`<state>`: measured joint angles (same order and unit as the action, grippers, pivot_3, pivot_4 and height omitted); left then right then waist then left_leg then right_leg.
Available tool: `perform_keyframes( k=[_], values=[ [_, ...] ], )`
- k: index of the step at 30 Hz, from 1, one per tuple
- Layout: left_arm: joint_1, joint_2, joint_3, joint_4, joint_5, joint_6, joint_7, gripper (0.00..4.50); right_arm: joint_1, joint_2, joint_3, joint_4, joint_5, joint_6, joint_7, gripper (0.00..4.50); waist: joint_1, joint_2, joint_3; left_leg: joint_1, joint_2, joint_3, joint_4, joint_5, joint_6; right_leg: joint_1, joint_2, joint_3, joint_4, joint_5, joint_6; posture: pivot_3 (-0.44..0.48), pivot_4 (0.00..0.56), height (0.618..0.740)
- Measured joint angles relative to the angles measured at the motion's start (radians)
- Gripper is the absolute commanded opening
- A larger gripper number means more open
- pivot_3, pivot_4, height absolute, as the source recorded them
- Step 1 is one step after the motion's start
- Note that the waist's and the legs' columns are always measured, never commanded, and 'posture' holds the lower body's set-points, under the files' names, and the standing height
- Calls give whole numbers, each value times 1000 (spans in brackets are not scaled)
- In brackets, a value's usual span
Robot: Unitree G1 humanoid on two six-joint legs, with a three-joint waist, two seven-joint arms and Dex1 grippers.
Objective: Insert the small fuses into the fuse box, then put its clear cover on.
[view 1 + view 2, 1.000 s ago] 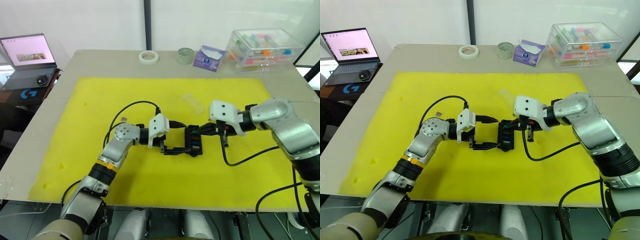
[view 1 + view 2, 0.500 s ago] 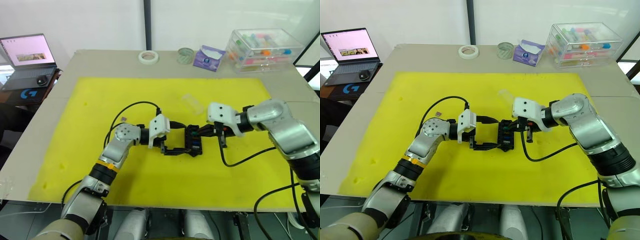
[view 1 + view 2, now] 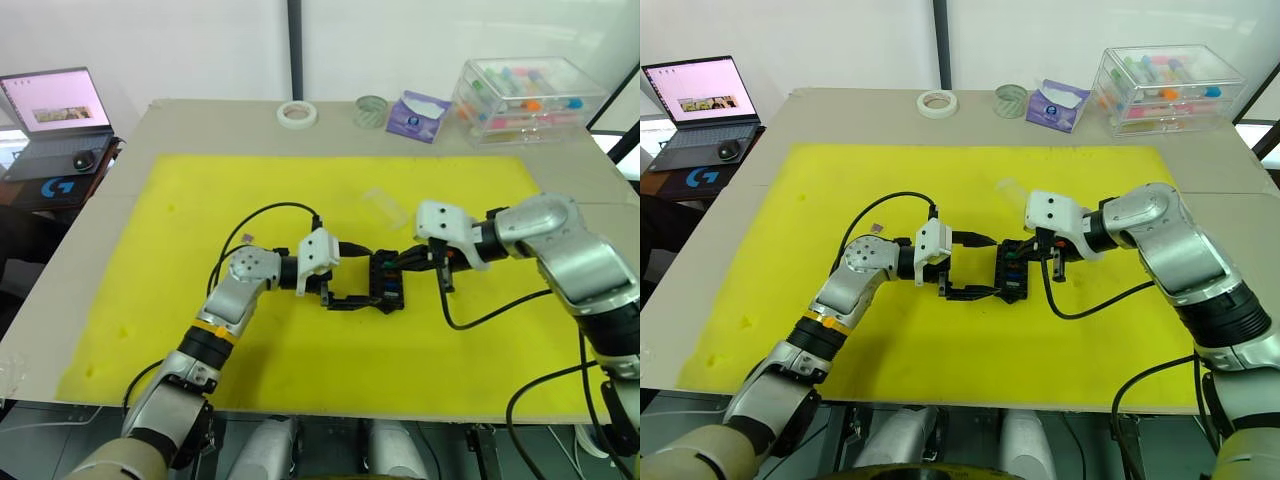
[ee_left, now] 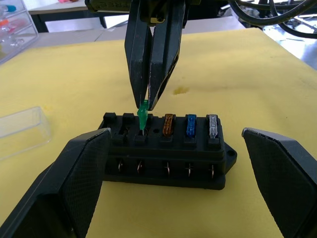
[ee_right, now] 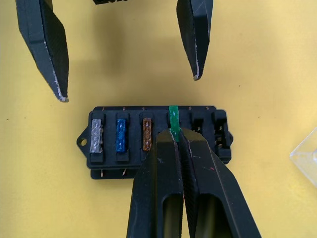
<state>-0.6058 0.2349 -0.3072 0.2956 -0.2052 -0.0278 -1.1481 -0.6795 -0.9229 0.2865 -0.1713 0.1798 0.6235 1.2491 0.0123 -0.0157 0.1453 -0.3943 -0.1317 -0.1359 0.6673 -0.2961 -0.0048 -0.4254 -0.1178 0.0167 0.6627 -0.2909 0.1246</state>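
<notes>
The black fuse box (image 4: 163,148) lies mid-mat on the yellow mat (image 3: 300,200). An orange fuse (image 4: 169,124), a blue one (image 4: 191,124) and a grey one (image 4: 212,125) stand in its slots. My right gripper (image 5: 177,134) is shut on a green fuse (image 5: 174,118), whose lower end meets the slot beside the orange one; two slots past it are empty. My left gripper (image 3: 358,275) is open, one finger on each side of the box (image 3: 386,283). The clear cover (image 3: 383,205) lies just behind. A tiny pale chip (image 3: 247,238) lies left of my left wrist.
At the table's back stand a large clear case (image 3: 525,95) of coloured tubes, a purple packet (image 3: 418,115), a glass jar (image 3: 371,110) and a tape roll (image 3: 297,114). A laptop (image 3: 60,110) sits off the far left corner. Cables trail from both wrists.
The right wrist has held still over the fuse box. The left arm, the box and the cover have stayed put.
</notes>
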Motion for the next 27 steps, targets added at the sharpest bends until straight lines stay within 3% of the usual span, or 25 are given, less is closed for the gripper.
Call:
perform_keyframes(
  k=[27],
  values=[
    [-4,0,0,9,1,-1,2,4452,3,0,3,3,-29,5,-6,0,-1,0,0,0,0,0,0,0,0,0,0,0,0,0,0,0,150,740]
  ],
)
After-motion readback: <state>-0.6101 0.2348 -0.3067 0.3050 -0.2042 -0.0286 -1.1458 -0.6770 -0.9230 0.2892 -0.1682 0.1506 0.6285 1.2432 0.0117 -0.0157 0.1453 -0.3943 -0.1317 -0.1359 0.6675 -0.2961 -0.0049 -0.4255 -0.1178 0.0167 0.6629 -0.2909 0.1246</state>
